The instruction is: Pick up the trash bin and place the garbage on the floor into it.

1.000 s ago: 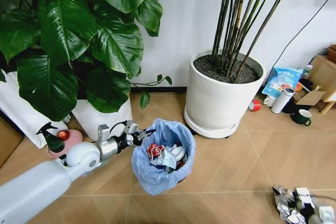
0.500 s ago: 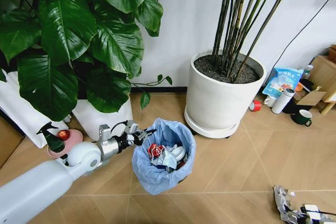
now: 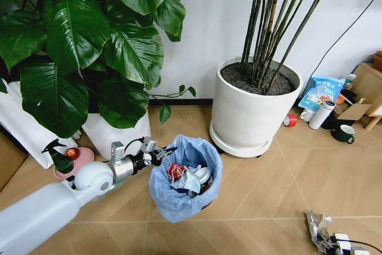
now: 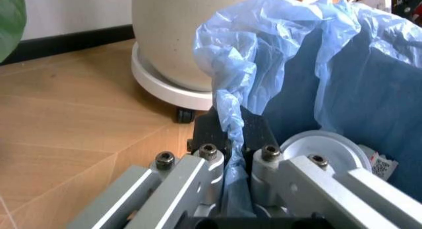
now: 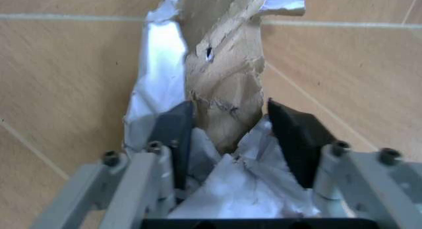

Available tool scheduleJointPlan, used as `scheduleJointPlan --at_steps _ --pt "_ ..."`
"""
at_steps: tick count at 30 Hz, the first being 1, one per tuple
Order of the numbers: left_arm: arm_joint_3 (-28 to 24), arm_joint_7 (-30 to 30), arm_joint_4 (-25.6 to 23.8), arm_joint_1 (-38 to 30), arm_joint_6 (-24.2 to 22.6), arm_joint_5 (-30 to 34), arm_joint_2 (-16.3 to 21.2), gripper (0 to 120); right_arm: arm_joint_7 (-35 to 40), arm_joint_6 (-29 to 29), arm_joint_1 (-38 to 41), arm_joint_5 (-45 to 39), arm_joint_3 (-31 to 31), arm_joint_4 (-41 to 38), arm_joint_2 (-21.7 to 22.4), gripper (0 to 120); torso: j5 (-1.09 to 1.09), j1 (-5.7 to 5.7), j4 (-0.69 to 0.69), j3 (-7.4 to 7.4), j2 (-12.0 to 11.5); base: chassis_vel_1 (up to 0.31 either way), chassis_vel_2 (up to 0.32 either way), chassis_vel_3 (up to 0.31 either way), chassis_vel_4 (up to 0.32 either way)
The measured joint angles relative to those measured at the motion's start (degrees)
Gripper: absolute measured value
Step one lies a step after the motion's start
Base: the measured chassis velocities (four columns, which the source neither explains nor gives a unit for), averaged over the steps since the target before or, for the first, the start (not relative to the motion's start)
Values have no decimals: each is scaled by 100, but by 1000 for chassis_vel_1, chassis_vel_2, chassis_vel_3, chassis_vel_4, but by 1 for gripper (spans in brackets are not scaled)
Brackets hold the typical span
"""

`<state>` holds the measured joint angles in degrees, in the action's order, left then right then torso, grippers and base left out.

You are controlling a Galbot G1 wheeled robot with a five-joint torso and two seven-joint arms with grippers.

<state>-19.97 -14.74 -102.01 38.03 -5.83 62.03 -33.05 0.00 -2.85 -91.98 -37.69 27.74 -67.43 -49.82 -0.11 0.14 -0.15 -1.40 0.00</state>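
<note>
Head view: trash bin (image 3: 185,177) is sitting on the floor (image 3: 268,177) roughly centre of frame, light-blue liner bunched over the rim, already holding garbage (image 3: 186,175), with a red piece, white crumpled bits and a white lid showing on top. Left gripper (image 3: 160,151) is reaching in from the lower left and meeting the bin's far-left rim; in the left wrist view the left gripper (image 4: 232,155) is pinching a twisted fold of the liner (image 4: 231,110) between its two pads, jaws nearly together, with the white lid (image 4: 323,150) sitting just inside the bag beside it. Right gripper (image 3: 334,244) is sitting low at the bottom right corner, well apart from the bin, over a crumpled wrapper (image 3: 316,225). Right wrist view is showing the right gripper (image 5: 244,135) with jaws part open, black pads bracketing a crumpled brown-and-silver wrapper (image 5: 221,75) that is running out along the planks; white crumpled material is packed between the fingers (image 5: 297,135), and I can't tell if the pads are actually squeezing it. Around the bin: white plant pot (image 3: 253,106) with dark stems standing just behind and to the right, big-leaf plant (image 3: 83,40) to the left, spray bottle (image 3: 58,156) on a pink dish beside the left arm, clutter of bottles and a mug by the far right wall.
</note>
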Motion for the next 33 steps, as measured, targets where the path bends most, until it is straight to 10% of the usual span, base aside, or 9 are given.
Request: scheduleJointPlan --at_steps 12,33 --pt "19 0 -31 -9 -1 34 5 0 -117 42 -15 -227 -26 -14 3 0 1 0 0 0 0 0 0 0 0" --pt "-123 -32 52 -98 -3 42 -59 0 -553 -194 -642 -422 386 -995 349 0 -1 0 0 0 0 0 0 0 0"
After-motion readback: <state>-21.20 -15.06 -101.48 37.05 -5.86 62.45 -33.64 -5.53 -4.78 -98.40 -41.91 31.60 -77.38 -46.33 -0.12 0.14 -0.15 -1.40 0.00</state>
